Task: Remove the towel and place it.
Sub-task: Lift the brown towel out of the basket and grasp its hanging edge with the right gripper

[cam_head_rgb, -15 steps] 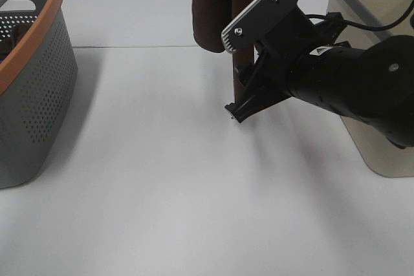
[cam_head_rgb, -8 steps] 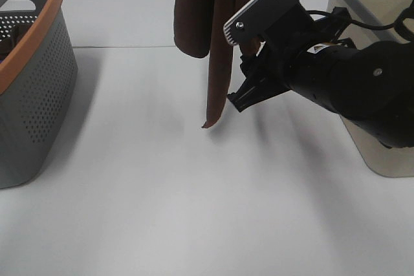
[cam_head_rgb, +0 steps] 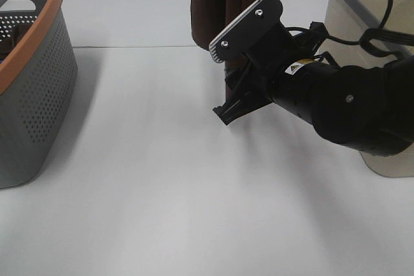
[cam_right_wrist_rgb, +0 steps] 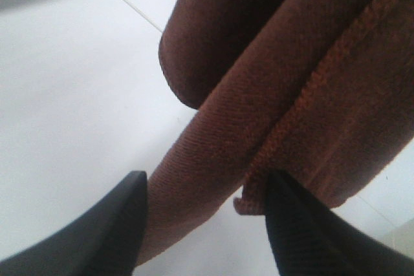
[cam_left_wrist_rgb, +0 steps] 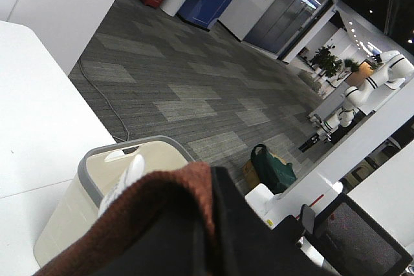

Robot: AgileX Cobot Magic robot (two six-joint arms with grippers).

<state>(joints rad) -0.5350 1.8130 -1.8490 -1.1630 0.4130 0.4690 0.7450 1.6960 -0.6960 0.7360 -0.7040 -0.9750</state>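
Note:
The dark reddish-brown towel (cam_head_rgb: 210, 11) hangs in folds from above the top edge of the exterior view, over the far middle of the white table (cam_head_rgb: 149, 179). Its lower end is hidden behind my right gripper (cam_head_rgb: 228, 111). In the right wrist view the towel (cam_right_wrist_rgb: 272, 82) hangs between the two spread black fingers (cam_right_wrist_rgb: 110, 224), so the right gripper (cam_right_wrist_rgb: 207, 224) is open around it. In the left wrist view the towel (cam_left_wrist_rgb: 149, 218) is bunched against the black left gripper (cam_left_wrist_rgb: 200, 231), which holds it up. No white label shows on the towel.
A grey perforated basket with an orange rim (cam_head_rgb: 39, 95) stands at the left edge. A beige basket with a grey rim (cam_head_rgb: 362, 4) stands at the right, behind the right arm; it also shows in the left wrist view (cam_left_wrist_rgb: 84, 205).
The towel swung left, showing its tail, then back to the right. My right gripper moved a little left and down, and now covers the towel's lower end.

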